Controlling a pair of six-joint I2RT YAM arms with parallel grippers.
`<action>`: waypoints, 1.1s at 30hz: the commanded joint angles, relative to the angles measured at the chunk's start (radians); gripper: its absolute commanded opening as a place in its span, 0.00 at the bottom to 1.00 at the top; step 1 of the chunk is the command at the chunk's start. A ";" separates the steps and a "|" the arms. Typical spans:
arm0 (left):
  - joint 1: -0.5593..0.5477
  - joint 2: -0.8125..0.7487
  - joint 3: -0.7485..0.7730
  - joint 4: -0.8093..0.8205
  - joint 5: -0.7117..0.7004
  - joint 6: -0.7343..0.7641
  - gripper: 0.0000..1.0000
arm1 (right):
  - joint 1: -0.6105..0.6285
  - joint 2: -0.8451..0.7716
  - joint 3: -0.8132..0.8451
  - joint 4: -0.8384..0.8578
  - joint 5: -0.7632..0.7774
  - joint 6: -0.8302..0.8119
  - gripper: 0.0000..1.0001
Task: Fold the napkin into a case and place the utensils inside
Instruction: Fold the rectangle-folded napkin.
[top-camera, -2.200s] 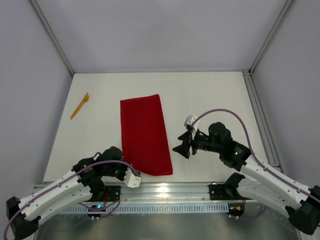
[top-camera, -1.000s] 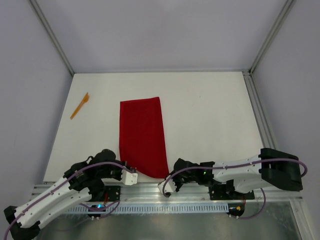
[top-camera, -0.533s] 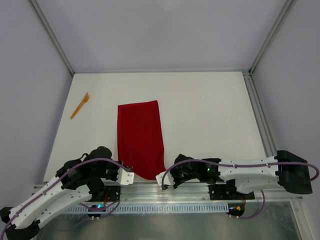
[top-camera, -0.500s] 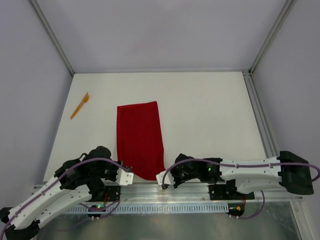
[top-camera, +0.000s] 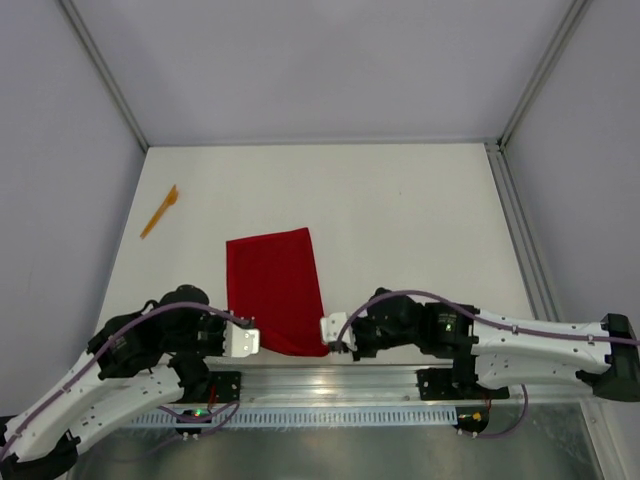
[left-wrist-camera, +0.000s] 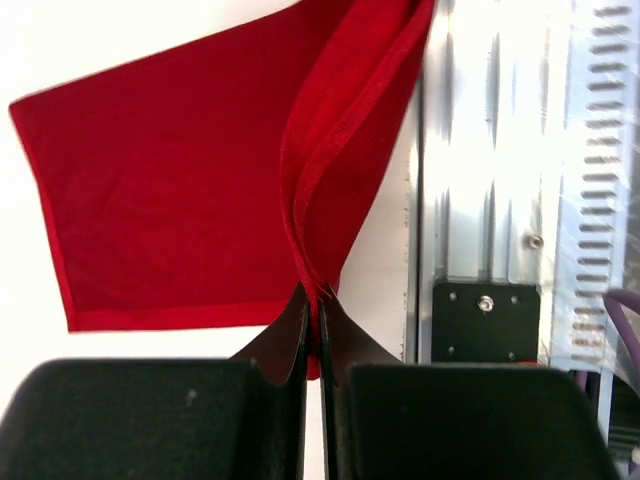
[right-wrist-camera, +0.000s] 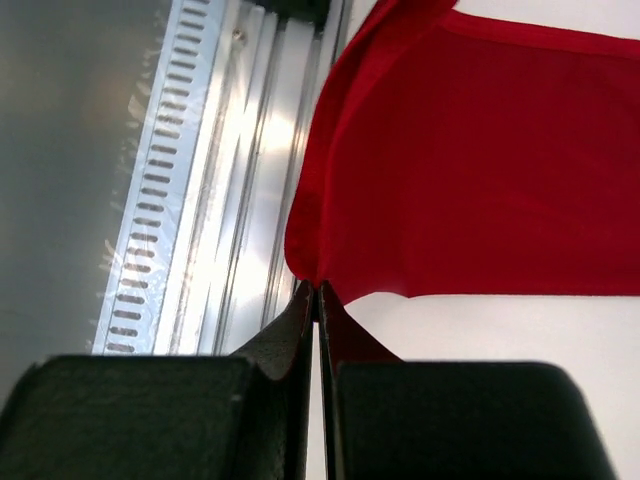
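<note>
Bright red soft cloth napkin (top-camera: 270, 288) sits at the near edge of the white table (top-camera: 420, 220), its near corners pinched tight in my left gripper (left-wrist-camera: 318, 300) and right gripper (right-wrist-camera: 318, 292). Case fold barely started; slim orange plastic utensil (top-camera: 159, 211) waits far left, untouched.

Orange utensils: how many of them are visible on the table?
1. The orange utensil lies near the far left edge of the table, apart from the red napkin. Others may be hidden under the cloth or outside the view.
</note>
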 joint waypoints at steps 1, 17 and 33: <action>0.008 0.034 0.039 0.114 -0.166 -0.152 0.00 | -0.188 0.031 0.100 -0.005 -0.067 0.063 0.03; 0.256 0.250 -0.013 0.413 -0.379 -0.232 0.00 | -0.577 0.476 0.402 0.081 -0.227 0.068 0.03; 0.559 0.518 0.024 0.496 -0.220 -0.166 0.00 | -0.662 0.792 0.642 0.112 -0.253 0.193 0.03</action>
